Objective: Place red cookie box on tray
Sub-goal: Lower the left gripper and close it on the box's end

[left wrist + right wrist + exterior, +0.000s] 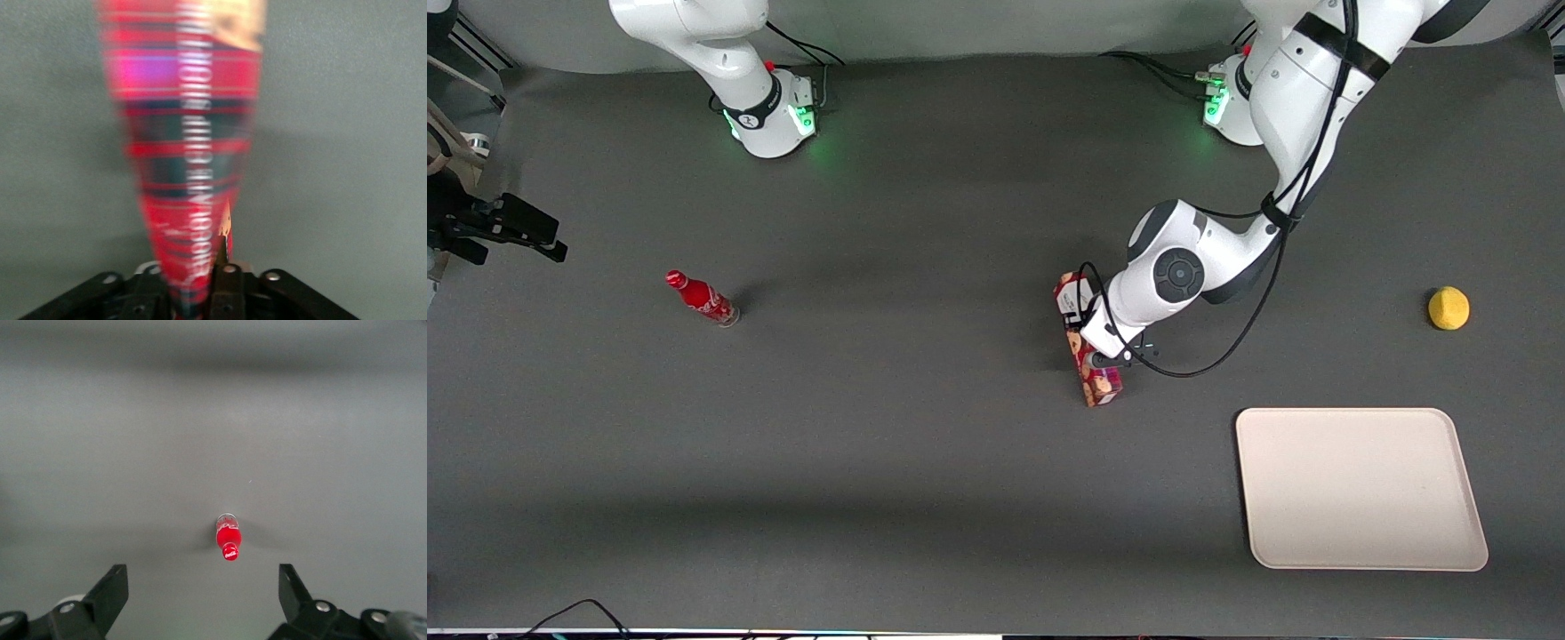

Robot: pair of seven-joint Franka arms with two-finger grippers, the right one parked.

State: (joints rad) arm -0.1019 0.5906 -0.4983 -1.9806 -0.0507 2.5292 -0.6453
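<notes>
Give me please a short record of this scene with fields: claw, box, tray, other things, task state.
claw: the left arm's claw is down at the red cookie box, shut on it, fingers against its sides
box: held just above the dark table, not on the tray
tray: cream-white tray, nearer the front camera than the box, nothing on it
other things: red soda bottle toward the parked arm's end; yellow object toward the working arm's end
task state: box gripped, not yet placed

The gripper sits low over the red cookie box, its jaws closed on the carton's sides. Bare counter lies between the box and the tray, which is empty near the front edge. A yellow object sits well apart toward the working arm's end; the red bottle stands toward the parked arm's end
</notes>
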